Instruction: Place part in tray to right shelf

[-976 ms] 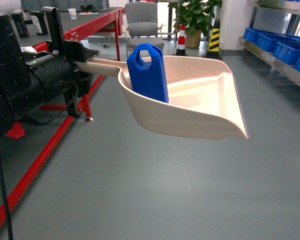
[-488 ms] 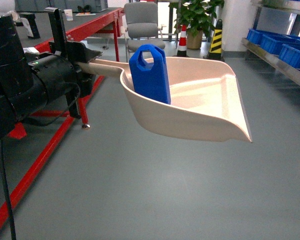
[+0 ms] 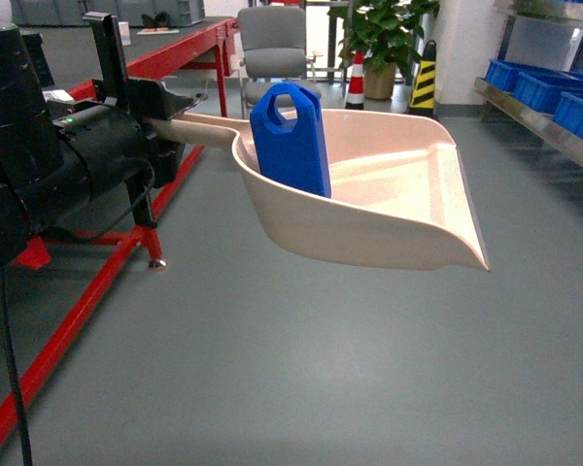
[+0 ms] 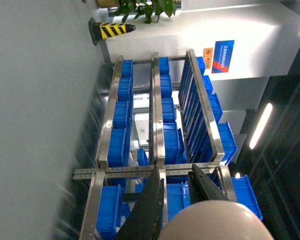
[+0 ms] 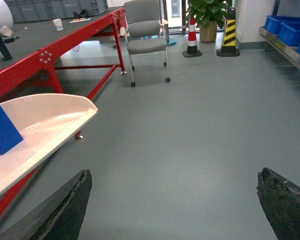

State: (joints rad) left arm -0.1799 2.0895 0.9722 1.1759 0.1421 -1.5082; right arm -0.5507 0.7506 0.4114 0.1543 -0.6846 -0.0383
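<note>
Left pincer [image 3: 170, 105] clamped on the long flat handle of the tray [image 3: 408, 209], holding it out level above the grey floor [image 3: 272, 369] in head view, straight front edge pointing right and toward the camera. Part [image 3: 291, 141] stands upright inside the tray at the back end near the handle, loop handle on top, leaning against the rear curved wall. In the left wrist view the two dark fingers [image 4: 149, 210] close either side of the rounded beige handle end [image 4: 215, 222]; beyond them the right shelf [image 4: 157, 115], steel rails with blue crates [image 4: 121, 122] in rows, view rotated sideways. In head view the shelf shows only at the far right edge [image 3: 539, 112] with blue crates on it, well apart from the tray. Right pincer [image 5: 177, 200] is spread wide, both dark fingertips [image 5: 65, 207] at the bottom corners of its wrist view with bare floor between them, gripping nothing. The same view shows the tray's front lip [image 5: 45, 125] at left with a corner of the part [image 5: 1, 131] on it. Behind: red-framed surface [image 3: 180, 49], grey chair [image 3: 272, 44], potted plant [image 3: 384, 39], red-white cone [image 3: 355, 73], yellow-black bollard [image 3: 424, 83].
</note>
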